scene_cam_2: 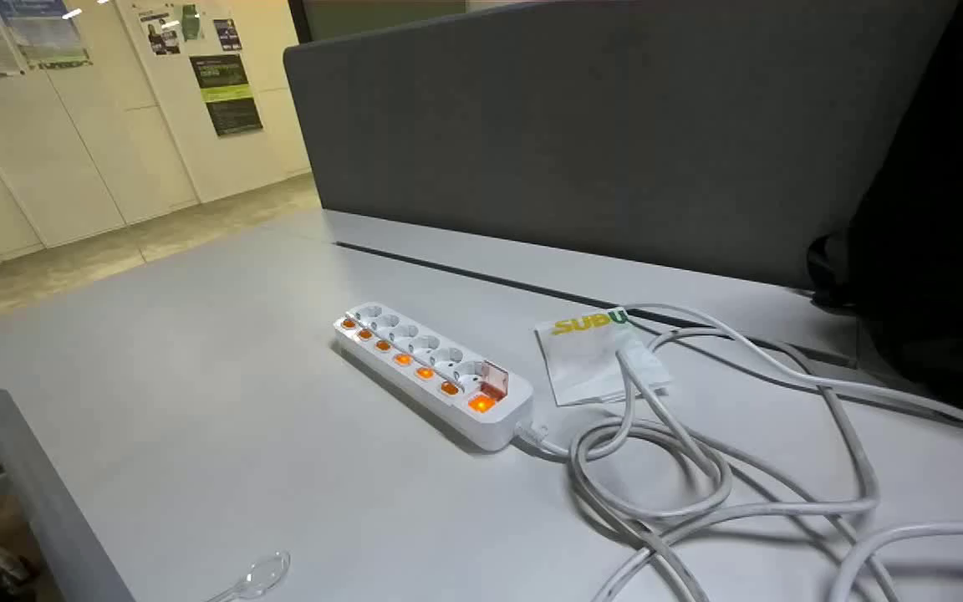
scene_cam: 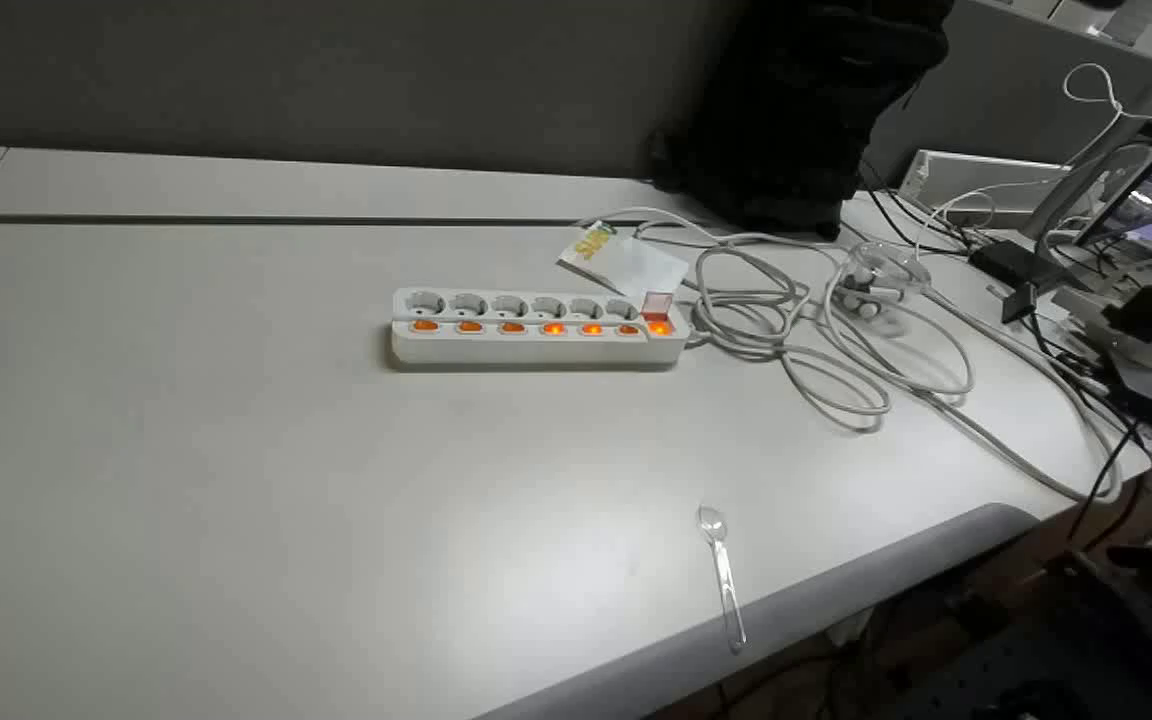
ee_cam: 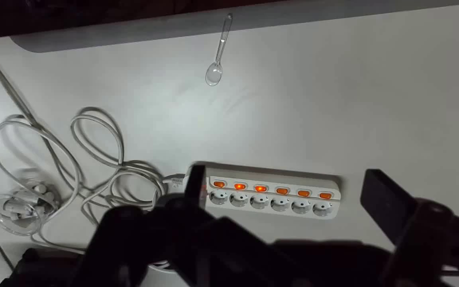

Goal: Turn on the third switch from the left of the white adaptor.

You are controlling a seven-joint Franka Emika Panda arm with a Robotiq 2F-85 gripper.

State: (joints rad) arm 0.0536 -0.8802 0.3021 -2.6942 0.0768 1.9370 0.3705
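The long white plastic adaptor (scene_cam: 534,346) lies flat on the pale grey surface (scene_cam: 266,480), its orange switches (scene_cam: 555,328) facing up, presumably so they can be pressed from above. In an exterior view, the small orange third switch from the left (scene_cam: 513,328) is unlit. The black two-fingered hand (ee_cam: 285,181) gapes wide, holding nothing; probably it must narrow to press one switch alone.

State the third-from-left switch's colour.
The third switch is orange; best in the wrist view, third from right there.

In the wrist view, the dark pincer (ee_cam: 287,192) has its two fingers (ee_cam: 389,205) spread wide apart.
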